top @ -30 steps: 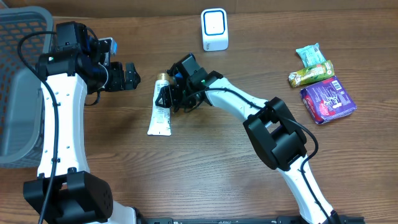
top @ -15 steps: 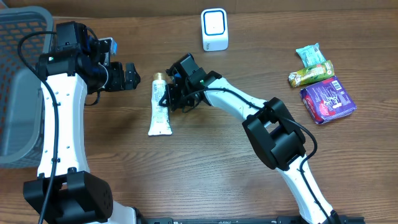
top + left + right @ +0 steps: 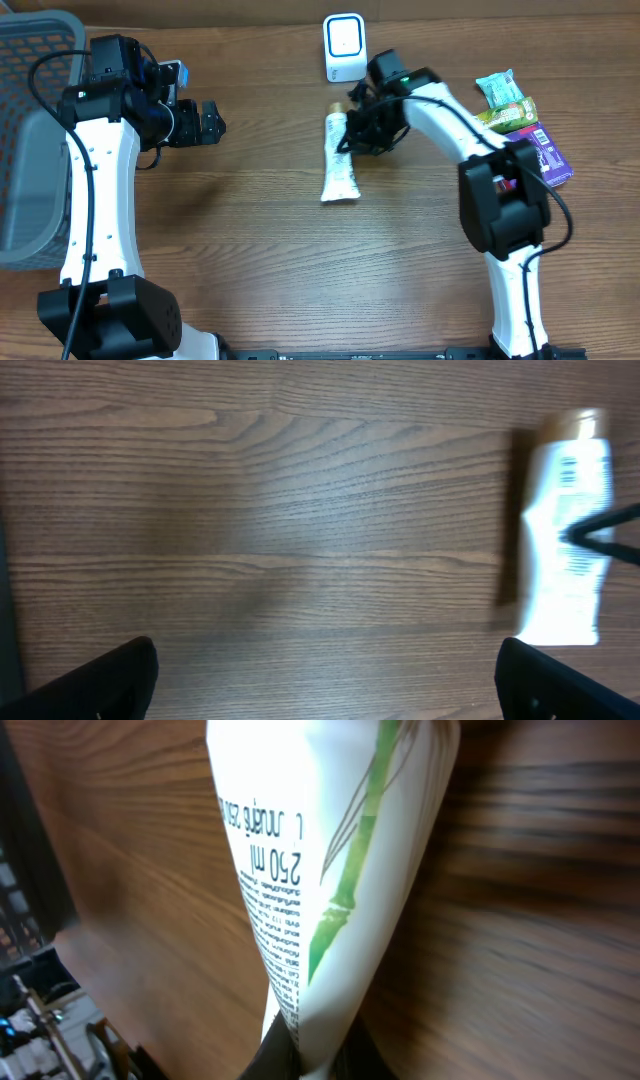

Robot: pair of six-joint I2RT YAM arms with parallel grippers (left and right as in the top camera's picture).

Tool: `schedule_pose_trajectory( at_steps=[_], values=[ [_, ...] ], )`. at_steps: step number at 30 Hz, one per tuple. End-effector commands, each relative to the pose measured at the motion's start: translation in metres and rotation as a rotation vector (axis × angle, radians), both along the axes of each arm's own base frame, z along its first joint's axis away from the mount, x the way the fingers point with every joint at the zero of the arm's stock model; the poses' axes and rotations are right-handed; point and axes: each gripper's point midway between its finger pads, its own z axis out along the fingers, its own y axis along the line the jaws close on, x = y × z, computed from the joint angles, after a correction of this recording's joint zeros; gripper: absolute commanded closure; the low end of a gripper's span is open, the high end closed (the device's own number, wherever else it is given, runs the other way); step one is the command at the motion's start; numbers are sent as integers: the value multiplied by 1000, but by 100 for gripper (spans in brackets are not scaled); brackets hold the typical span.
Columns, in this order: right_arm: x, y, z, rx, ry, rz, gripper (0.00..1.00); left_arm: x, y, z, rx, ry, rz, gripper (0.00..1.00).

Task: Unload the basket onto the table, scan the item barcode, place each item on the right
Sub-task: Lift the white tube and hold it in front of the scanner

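The item is a white tube [image 3: 338, 165] with a gold cap and a green bamboo print, and no barcode shows on it in any view. My right gripper [image 3: 362, 135] is shut on it partway along, cap end pointing toward the white scanner [image 3: 345, 47] just behind. In the right wrist view the tube [image 3: 330, 870] is pinched flat between the jaws of that gripper [image 3: 318, 1060]. My left gripper [image 3: 212, 122] hangs open at the left, well away from the tube. In the left wrist view the tube [image 3: 568, 530] lies far right, and my left gripper [image 3: 325, 685] has nothing between its fingertips.
A grey basket [image 3: 25, 150] fills the left edge of the table. At the right lie a light green packet [image 3: 499, 88], a yellow-green bar [image 3: 500, 120] and a purple packet [image 3: 527, 160]. Bare wood spans the middle and front.
My right gripper has shut on the tube and carried it from the table's left-centre rightward to just in front of the scanner. The left arm has stayed still.
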Motion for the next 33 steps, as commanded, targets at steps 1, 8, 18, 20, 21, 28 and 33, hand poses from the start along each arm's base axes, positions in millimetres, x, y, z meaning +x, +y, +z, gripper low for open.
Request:
schedule_pose_trajectory(
  at_steps=[1,8,18,20,21,28,33],
  values=[
    [-7,17,95,175,-227,151,96,-3,-1,12,-8,-30,10,0],
    [-19,2,204,264,-479,172,96,-3,-1,12,-8,-30,10,1],
    [-65,-29,322,330,-748,153,96,-3,-1,12,-8,-30,10,0],
    [-72,-28,328,354,-746,166,96,-3,-1,12,-8,-30,10,0],
    [-74,-27,329,366,-742,173,96,-3,-1,12,-8,-30,10,1],
    [-69,-28,330,356,-728,126,96,-3,-1,12,-8,-30,10,0],
    [-38,-57,341,153,-804,-65,96,-3,-1,12,-8,-30,10,0]
  ],
)
